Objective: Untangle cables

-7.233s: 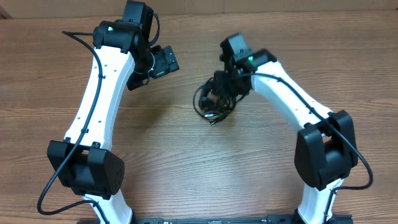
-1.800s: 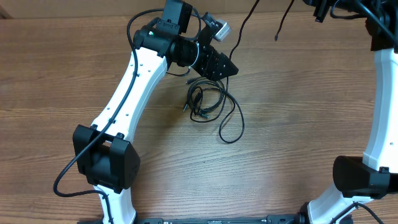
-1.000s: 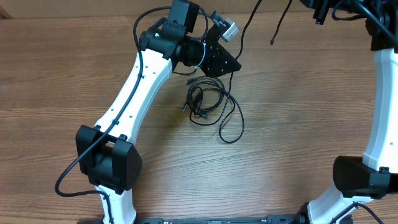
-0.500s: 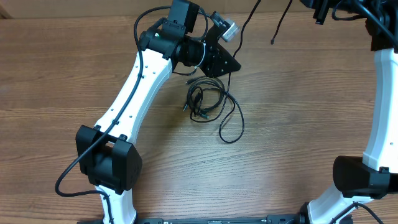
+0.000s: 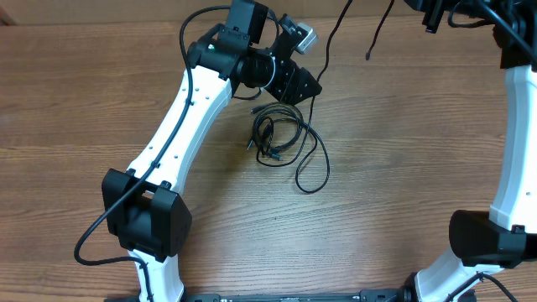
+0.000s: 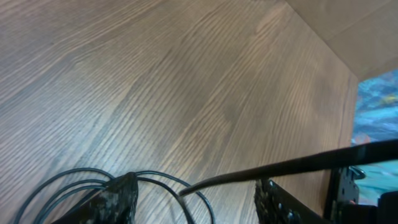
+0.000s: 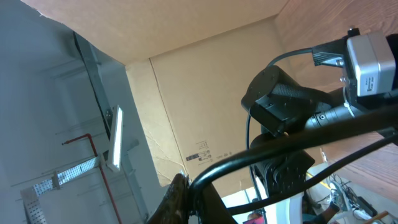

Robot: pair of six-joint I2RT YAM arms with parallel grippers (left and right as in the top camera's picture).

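Note:
A coiled bundle of thin black cables (image 5: 275, 137) lies on the wooden table, with one loose loop (image 5: 314, 172) trailing to its lower right. My left gripper (image 5: 300, 85) hovers just above the bundle's upper edge. In the left wrist view its fingers (image 6: 196, 202) are about half open, with cable loops (image 6: 74, 186) and a taut strand (image 6: 280, 167) between them. My right gripper (image 5: 434, 12) is raised high at the top right edge. It is shut on a cable (image 7: 261, 149), and two strands (image 5: 333, 32) (image 5: 377, 32) hang from it.
A cardboard wall (image 7: 205, 106) stands behind the table's far edge. The white left arm (image 5: 180, 117) stretches diagonally across the left half of the table. The right arm (image 5: 516, 134) stands along the right edge.
My left gripper has edged right towards the bundle and turned a lot at the wrist. The right arm stays raised with the strands hanging; the bundle has not moved.

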